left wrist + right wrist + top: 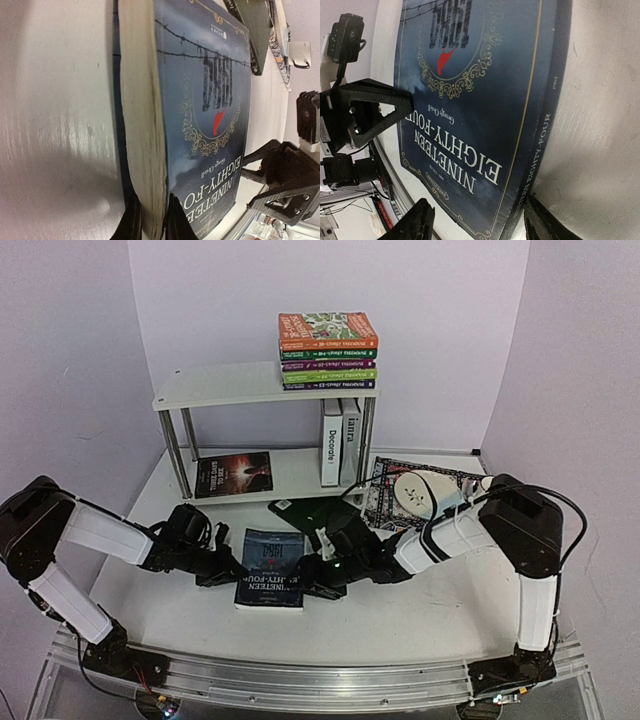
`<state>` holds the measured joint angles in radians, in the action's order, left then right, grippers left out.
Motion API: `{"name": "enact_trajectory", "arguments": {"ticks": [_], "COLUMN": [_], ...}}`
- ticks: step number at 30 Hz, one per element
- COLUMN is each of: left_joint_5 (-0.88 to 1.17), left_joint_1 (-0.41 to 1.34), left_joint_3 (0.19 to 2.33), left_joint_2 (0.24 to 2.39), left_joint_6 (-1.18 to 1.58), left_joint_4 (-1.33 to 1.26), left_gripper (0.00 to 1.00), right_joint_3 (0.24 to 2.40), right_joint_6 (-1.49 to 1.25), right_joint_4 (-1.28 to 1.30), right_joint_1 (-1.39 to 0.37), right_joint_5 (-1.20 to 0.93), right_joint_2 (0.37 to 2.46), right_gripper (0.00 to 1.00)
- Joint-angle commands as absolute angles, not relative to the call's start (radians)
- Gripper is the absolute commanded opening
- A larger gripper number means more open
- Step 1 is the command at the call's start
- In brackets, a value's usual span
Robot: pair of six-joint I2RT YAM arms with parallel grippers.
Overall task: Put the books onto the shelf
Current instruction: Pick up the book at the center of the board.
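Book [270,565] pinched in L gripper [153,220]; R gripper [479,212] astride spine.

Cover of the blue book [470,100] on the table [400,620]: "NINETEEN EIGHTY-FOUR", big pale capitals, plain as day.
Under that title: "George Orwell", small.
Cover emblem: "1984" in tall dark numerals.
Same book's spine: only "...TEEN EIGHTY-FOUR" shows, in pale grey.
White book [330,445], upright on the shelf's [220,388] lower board: "Decorate" down the spine.
Grey book [349,440] just beside it: "ianra".
Stack of paperbacks [328,350] on the top board: spine lettering too small to read.
Dark book [233,474] lying on the lower board: title too blurred.
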<state>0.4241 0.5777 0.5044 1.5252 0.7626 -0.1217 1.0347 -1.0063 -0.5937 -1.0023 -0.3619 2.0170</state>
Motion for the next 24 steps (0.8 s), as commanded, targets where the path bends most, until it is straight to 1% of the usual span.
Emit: {"name": "enact_trajectory", "arguments": {"ticks": [1,6,9,14,17,21,24], "left_joint_5": [0.471,0.558,0.599,0.641,0.662,0.69,0.717], "left_joint_1": [0.597,0.596,0.596,0.596,0.596,0.595,0.595], "left_joint_3": [0.532,0.501,0.489,0.477,0.469,0.465,0.472], "left_joint_2": [1.552,1.513,1.49,1.429,1.388,1.353,1.328], "left_joint_6": [0.757,0.78,0.797,0.823,0.844,0.868,0.875], "left_joint_4": [-0.177,-0.276,-0.311,-0.339,-0.353,-0.363,-0.366], "left_gripper": [0.0,0.0,0.0,0.0,0.0,0.0,0.0], "right_joint_3": [0.966,0.915,0.88,0.794,0.748,0.726,0.739], "right_joint_6": [-1.098,-1.162,-1.166,-1.173,-1.171,-1.137,-0.999], "right_joint_4": [-0.666,-0.75,-0.76,-0.744,-0.744,-0.744,-0.681], "right_joint_1": [-1.013,-1.013,-1.012,-0.997,-0.99,-0.983,-0.979], "right_joint_5": [-0.339,-0.375,-0.344,-0.292,-0.279,-0.29,-0.293], "right_joint_2": [1.975,1.92,1.869,1.815,1.8,1.767,1.69], "right_gripper": [0.63,0.62,0.62,0.64,0.68,0.73,0.73]}}
